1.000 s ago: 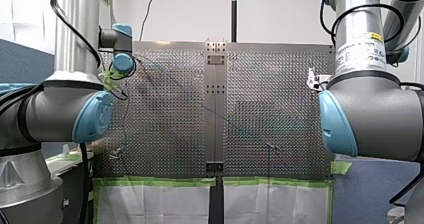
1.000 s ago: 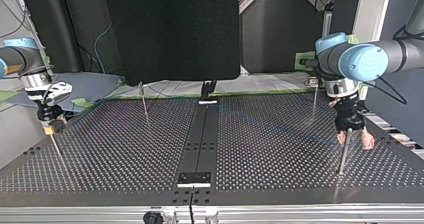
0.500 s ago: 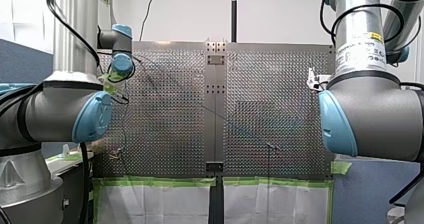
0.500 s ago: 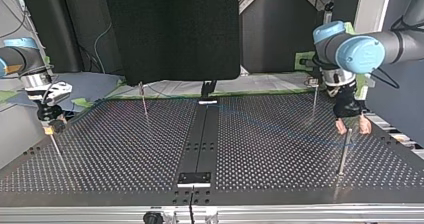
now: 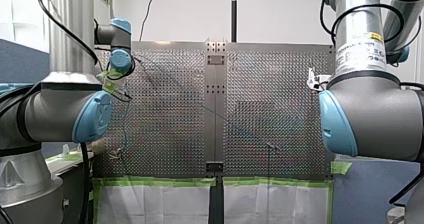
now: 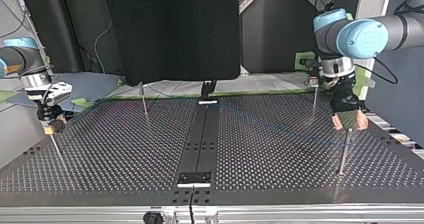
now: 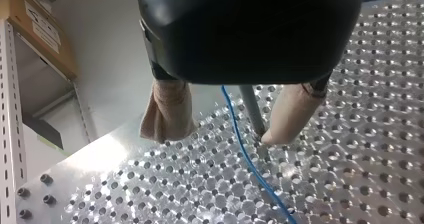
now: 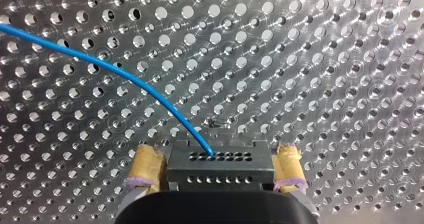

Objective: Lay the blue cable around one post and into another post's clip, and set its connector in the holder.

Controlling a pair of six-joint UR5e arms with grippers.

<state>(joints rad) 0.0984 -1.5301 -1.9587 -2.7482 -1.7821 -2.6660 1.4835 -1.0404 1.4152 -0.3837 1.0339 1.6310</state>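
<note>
Front view: perforated table, dark centre strip running from near edge to far edge. My left arm's wrist hangs over the far left corner; my right arm covers the right edge. A thin post stands toward the near edge.

Top view: left gripper by the table's edge at the view's right, beige pads apart, above a tall post. A broad perforated run separates it from the right gripper at the opposite edge. Blue cable, faint, slants toward the tall post.

Left wrist view: cable and tall post pass between the spread fingers, the post close to one pad.

Right wrist view: yellow pads clamped on the black connector; the cable arcs away from its face.
</note>
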